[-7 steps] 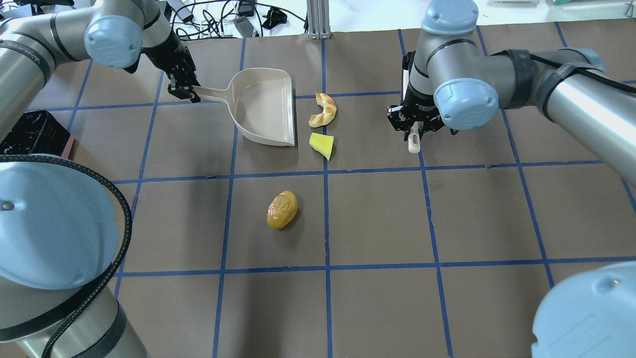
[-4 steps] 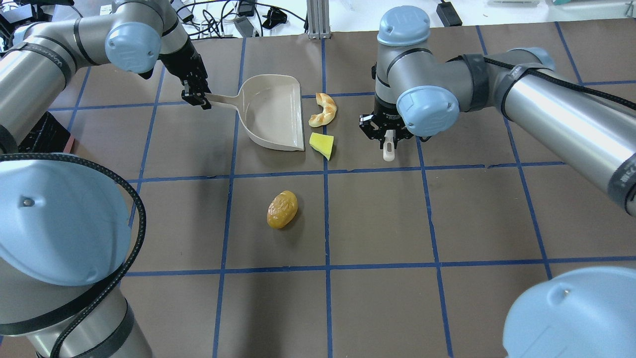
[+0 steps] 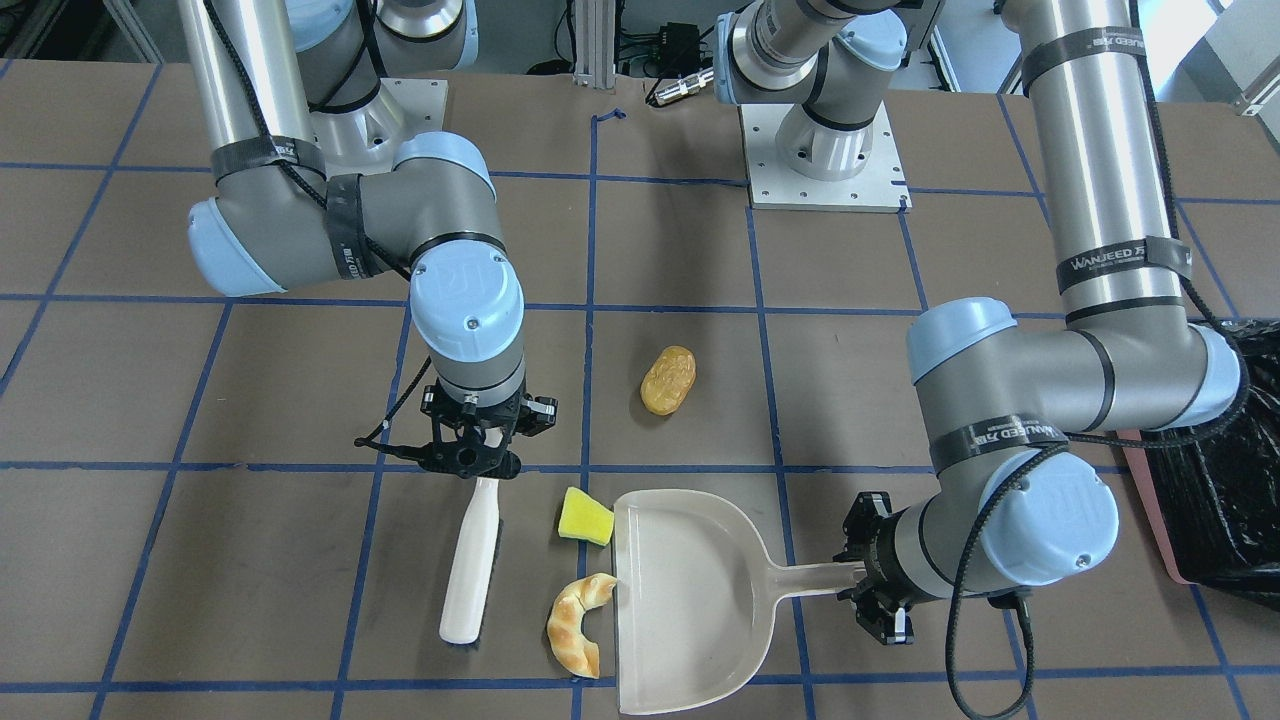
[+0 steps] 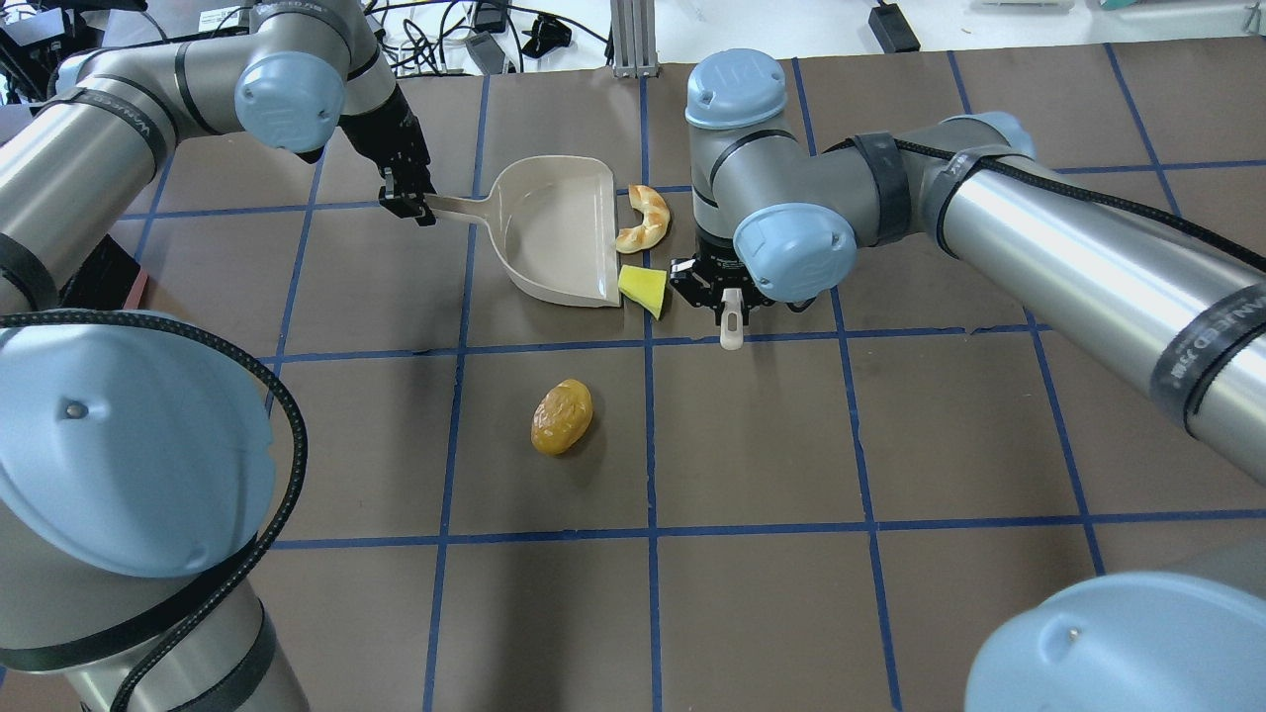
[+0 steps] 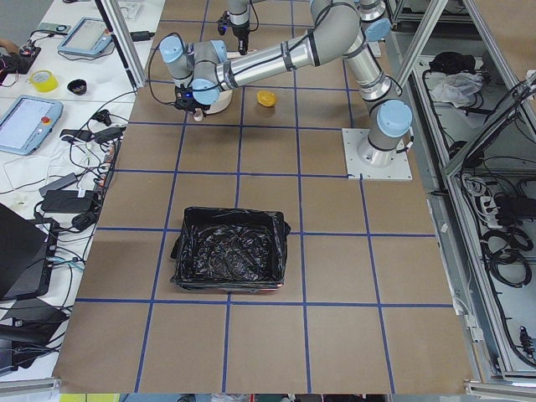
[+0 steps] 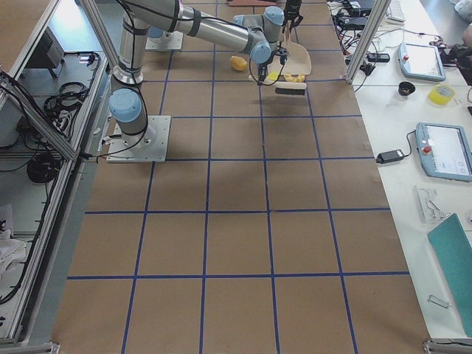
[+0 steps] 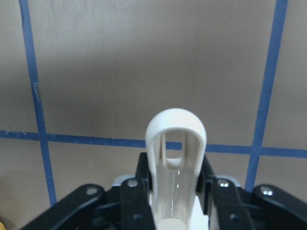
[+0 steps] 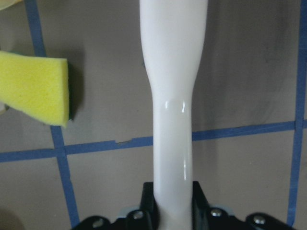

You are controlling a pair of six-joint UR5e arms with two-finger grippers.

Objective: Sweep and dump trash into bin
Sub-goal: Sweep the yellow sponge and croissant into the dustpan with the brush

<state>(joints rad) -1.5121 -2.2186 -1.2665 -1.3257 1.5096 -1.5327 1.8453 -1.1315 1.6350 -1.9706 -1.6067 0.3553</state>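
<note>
My right gripper (image 4: 730,302) is clamped on the brush (image 4: 731,336), my left gripper (image 4: 406,201) on the dustpan (image 4: 554,232) handle, and the yellow wedge (image 4: 643,289) lies just left of the brush at the dustpan's lip.

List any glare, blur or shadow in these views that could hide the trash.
Right wrist view: a glare streak on the brush handle; the yellow wedge is sharp. Left wrist view: the dustpan handle looks slightly soft. Overhead view: only a soft shadow beside the golden-brown piece. Exterior left view: glints on the black-lined bin.
</note>
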